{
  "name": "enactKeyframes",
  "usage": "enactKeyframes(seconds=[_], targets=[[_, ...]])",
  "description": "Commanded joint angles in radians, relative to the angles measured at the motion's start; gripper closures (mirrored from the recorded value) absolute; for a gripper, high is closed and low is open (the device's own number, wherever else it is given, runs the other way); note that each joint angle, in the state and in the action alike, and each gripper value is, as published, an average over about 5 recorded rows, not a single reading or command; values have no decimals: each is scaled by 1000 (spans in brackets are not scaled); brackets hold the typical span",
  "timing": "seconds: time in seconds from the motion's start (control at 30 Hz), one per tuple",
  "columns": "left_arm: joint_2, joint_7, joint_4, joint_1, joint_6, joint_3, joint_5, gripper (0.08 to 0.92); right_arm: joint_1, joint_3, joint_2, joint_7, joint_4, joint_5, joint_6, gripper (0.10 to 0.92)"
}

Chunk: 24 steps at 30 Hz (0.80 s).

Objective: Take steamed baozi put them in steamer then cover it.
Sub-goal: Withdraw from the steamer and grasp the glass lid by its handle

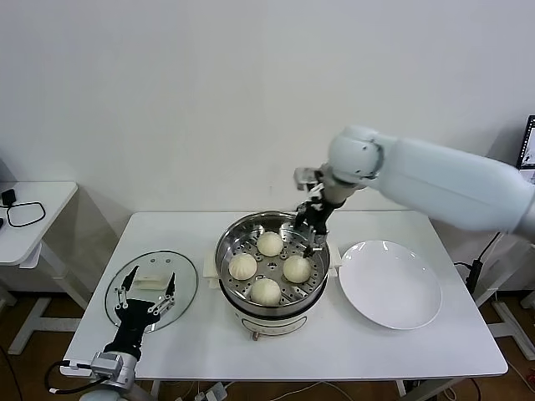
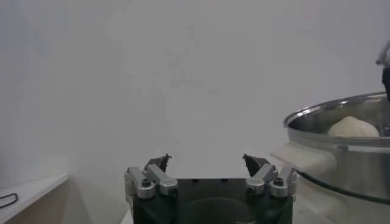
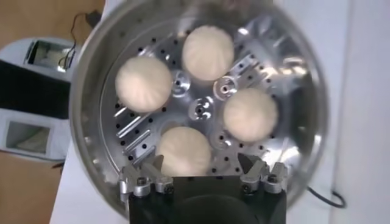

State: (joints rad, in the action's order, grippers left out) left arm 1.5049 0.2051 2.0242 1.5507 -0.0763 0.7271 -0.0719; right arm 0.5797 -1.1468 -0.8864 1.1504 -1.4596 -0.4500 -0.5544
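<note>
Several cream-white baozi sit in the perforated basket of the steel steamer (image 1: 227, 247) at the table's middle, among them ones at the back (image 1: 270, 243) and the front (image 1: 266, 291). My right gripper (image 1: 308, 227) hangs open just above the steamer's far rim, holding nothing. From the right wrist, the nearest baozi (image 3: 184, 150) lies below the open right gripper (image 3: 204, 161). The glass cover (image 1: 182, 272) rests flat on the table at the left. Over the cover, my left gripper (image 1: 147, 287) is open and empty. The left wrist view shows the left gripper (image 2: 207, 159) and the steamer (image 2: 341, 155).
An empty white plate (image 1: 389, 284) lies to the right of the steamer. A small white side table (image 1: 33, 209) with a black cable stands off to the left. The steamer's white base has handles sticking out on both sides.
</note>
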Motion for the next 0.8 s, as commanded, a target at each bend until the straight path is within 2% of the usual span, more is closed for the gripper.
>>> enactKeyframes(seconds=[0.03, 0.2, 0.4, 0.57, 0.8], targets=[[4, -4, 6, 2, -5, -12, -4, 177, -159, 329, 294, -10, -81, -46, 34, 203], [6, -8, 11, 1, -8, -18, -3, 177, -441, 646, 415, -154, -118, -74, 123, 203], [-1, -11, 15, -3, 12, -23, 2, 177, -945, 1109, 487, -492, -199, -170, 304, 203], [-14, -26, 12, -10, 53, -25, 12, 177, -1366, 1486, 419, -799, -275, -240, 446, 203], [-22, -12, -7, -23, -5, -61, -14, 177, -1717, 1784, 219, -1045, -397, -238, 531, 203]])
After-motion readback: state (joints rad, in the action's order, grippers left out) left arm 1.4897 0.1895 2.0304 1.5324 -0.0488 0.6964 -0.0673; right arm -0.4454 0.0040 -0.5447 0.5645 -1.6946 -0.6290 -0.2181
